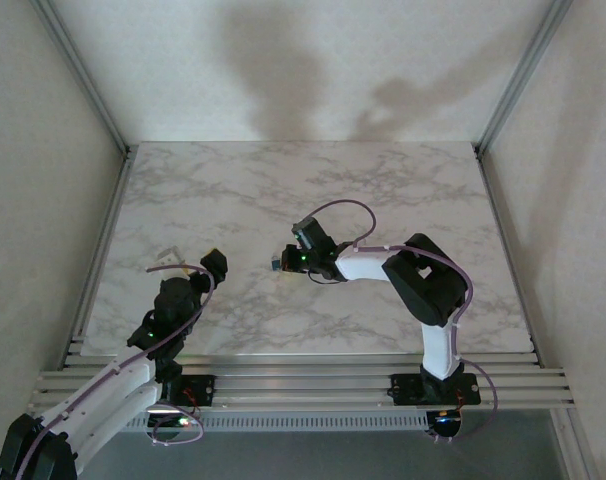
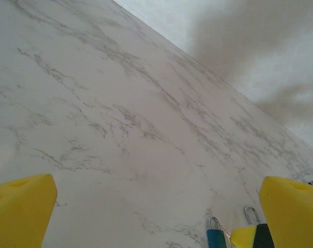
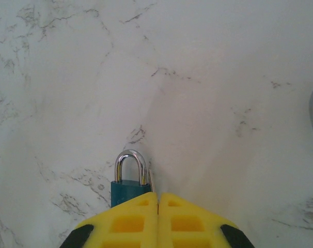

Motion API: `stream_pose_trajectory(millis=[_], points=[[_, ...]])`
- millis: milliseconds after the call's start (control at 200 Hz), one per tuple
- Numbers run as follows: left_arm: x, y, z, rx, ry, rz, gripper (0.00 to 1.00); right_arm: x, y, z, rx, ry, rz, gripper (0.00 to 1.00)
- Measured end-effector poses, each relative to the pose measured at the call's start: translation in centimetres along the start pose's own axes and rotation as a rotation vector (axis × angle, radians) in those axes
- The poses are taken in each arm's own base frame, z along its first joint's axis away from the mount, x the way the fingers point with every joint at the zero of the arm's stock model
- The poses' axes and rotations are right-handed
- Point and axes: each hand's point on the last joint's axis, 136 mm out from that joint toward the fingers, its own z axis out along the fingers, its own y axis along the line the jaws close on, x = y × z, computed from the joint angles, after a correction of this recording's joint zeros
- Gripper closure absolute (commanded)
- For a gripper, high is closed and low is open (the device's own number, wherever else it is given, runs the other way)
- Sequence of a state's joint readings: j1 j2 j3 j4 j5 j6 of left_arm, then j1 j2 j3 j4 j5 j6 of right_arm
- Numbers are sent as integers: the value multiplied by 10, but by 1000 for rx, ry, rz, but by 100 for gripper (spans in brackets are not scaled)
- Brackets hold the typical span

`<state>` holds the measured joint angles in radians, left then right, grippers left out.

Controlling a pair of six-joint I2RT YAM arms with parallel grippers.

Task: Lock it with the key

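While the right claw [image 3: 157, 200] is pinched together right over the teal padlock [image 3: 126, 190] in the middle of the bench [image 1: 403, 190], I can't tell if it's got the key. Left claw [image 2: 156, 206] hangs wide apart nearby. Looks like the key-turning step, so next up is the right claw opening and backing away from the lock

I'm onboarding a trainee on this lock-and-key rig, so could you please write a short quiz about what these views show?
1. True or false: the left gripper is shut.
2. The padlock has a body that is: A red, B teal, C black.
3. Which gripper is right at the padlock?
Key: 1 false, its jaws stand wide open; 2 B; 3 the right gripper, its jaws shut.
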<state>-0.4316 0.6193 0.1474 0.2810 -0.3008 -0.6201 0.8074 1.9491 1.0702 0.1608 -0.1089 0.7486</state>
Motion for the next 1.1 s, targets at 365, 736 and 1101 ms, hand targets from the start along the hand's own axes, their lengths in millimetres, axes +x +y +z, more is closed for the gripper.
stream_pose_trajectory(millis=[365,736,1101], points=[[1,1,0,-3,2,2,0,-3,3,-1,-5,-5,-2,71],[2,1,1,-4,7,3,0,-17,20,-34,-16,-35,-53,19],[-2,-5,-2,24,-9,-5,0,-55,39,-116,34,-193,-166,1]])
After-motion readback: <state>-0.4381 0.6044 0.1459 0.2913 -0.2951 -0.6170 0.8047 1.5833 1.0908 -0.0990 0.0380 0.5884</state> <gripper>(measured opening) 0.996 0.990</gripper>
